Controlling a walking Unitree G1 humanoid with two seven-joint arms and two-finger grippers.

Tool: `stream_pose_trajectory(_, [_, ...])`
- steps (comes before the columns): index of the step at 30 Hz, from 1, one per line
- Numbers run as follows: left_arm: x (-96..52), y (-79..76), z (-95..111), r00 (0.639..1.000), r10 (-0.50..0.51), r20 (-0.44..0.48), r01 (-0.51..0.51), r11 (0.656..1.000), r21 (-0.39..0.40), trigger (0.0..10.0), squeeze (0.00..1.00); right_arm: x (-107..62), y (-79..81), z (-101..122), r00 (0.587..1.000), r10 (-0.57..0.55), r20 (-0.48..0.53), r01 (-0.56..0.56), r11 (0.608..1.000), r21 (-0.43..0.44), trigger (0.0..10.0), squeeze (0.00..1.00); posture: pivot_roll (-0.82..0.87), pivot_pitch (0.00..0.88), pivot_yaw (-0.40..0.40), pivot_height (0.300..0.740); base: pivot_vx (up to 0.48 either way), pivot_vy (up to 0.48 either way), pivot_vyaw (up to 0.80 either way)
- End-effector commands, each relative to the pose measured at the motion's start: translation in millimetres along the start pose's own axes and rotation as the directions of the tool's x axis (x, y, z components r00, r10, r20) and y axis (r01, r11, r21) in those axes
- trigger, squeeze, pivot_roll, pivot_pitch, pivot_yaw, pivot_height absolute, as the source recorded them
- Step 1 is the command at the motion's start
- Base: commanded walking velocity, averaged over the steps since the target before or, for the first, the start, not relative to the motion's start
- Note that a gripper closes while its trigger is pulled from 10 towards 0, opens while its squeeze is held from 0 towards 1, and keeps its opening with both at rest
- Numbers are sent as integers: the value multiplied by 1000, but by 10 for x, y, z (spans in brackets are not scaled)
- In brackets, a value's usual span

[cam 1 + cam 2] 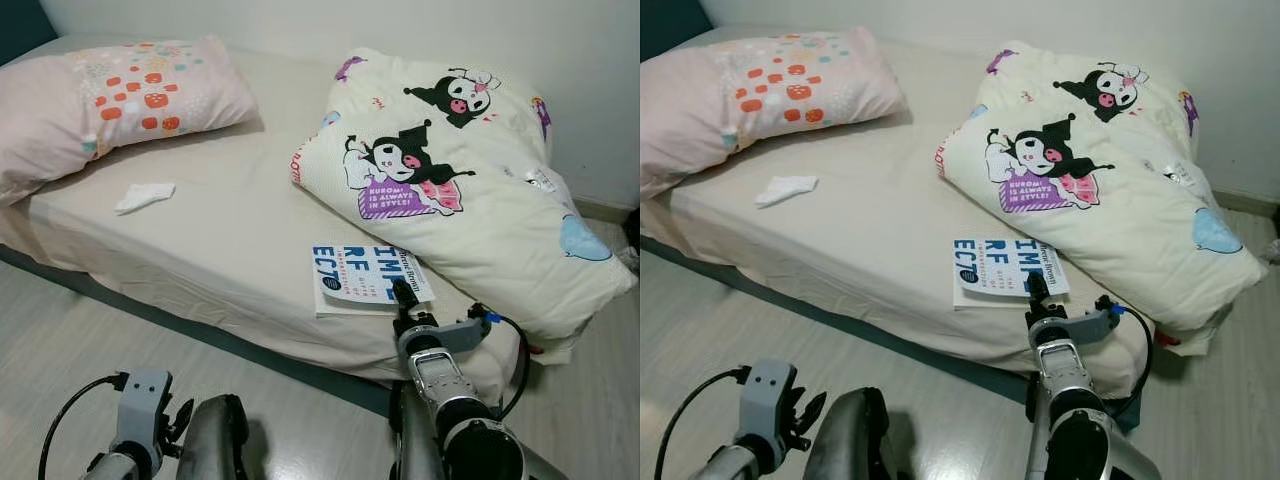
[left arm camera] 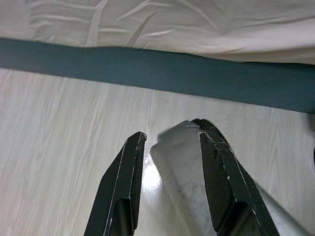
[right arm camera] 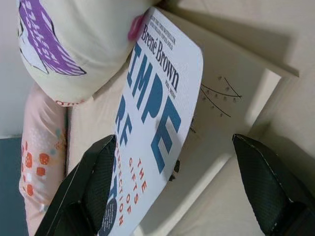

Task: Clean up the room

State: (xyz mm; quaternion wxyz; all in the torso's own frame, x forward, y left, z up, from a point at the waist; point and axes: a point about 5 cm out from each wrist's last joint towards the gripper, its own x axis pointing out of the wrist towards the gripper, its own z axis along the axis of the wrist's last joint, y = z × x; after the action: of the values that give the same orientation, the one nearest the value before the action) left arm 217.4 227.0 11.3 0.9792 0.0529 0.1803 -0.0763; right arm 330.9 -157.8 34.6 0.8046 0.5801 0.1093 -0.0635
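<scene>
Fingers spread wide, the right gripper (image 3: 172, 191) nears the white blue-lettered paperback book (image 1: 365, 275) at the cream mattress's (image 1: 230, 240) near edge, where a misjudged pinch could nudge it floorward.

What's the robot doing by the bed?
The robot is tidying a bedroom. Its right gripper reaches over the mattress edge, fingers open, at the white paperback book with blue letters lying on the cream bed sheet beside the folded cartoon-print duvet. It has not grabbed the book yet. The left gripper hangs open above the pale wood floor. A small white cloth lies near the pink pillow.
</scene>
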Motion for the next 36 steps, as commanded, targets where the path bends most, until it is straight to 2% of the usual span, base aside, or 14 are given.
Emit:
stream_pose_trajectory(1, [-56,-4,-96,999,-3,-49,3,1000,-3,10000,0,-230,-409,-384,970,-194,-145,202,979,39,10000,0,132,313,55,475,0,0,0])
stream_pose_trajectory(7, [-65,-97,-123,998,-22,-56,22,1000,-8,10000,0,-247,-433,-396,968,-201,-151,208,978,34,10000,0,125,306,54,475,0,0,0])
stream_pose_trajectory(9, [-72,-81,-126,998,-25,-61,25,1000,-4,10000,0,-250,-424,-449,963,-208,-172,212,977,6,10000,0,117,311,53,475,0,0,0])
stream_pose_trajectory(14, [-77,-60,-131,998,-21,-67,21,1000,-1,10000,0,-233,-403,-416,969,-196,-151,201,979,16,10000,0,117,311,53,475,0,0,0])
stream_pose_trajectory(18, [-82,-51,-114,998,-19,-67,20,1000,2,10000,0,-167,-298,-325,985,-128,-114,134,990,44,10000,0,135,307,60,475,0,0,0])
stream_pose_trajectory(21, [-108,-45,-112,997,-21,-72,22,1000,10,10000,0,-66,-106,-191,998,-12,-58,17,996,88,10000,0,150,309,68,475,0,0,0])
stream_pose_trajectory(23, [-119,-47,-115,997,-22,-74,23,1000,12,10000,0,-44,-59,-161,999,14,-46,-10,995,96,10000,0,153,308,69,475,0,0,0])
stream_pose_trajectory(32, [-196,-42,-128,996,-24,-84,26,999,23,10000,0,29,107,-98,996,88,-16,-85,989,121,10000,0,181,315,74,475,0,0,0])
stream_pose_trajectory(36, [-220,-45,-133,996,-27,-90,29,999,24,10000,0,47,137,-90,996,85,-16,-82,989,122,10000,0,184,320,75,475,0,0,0])
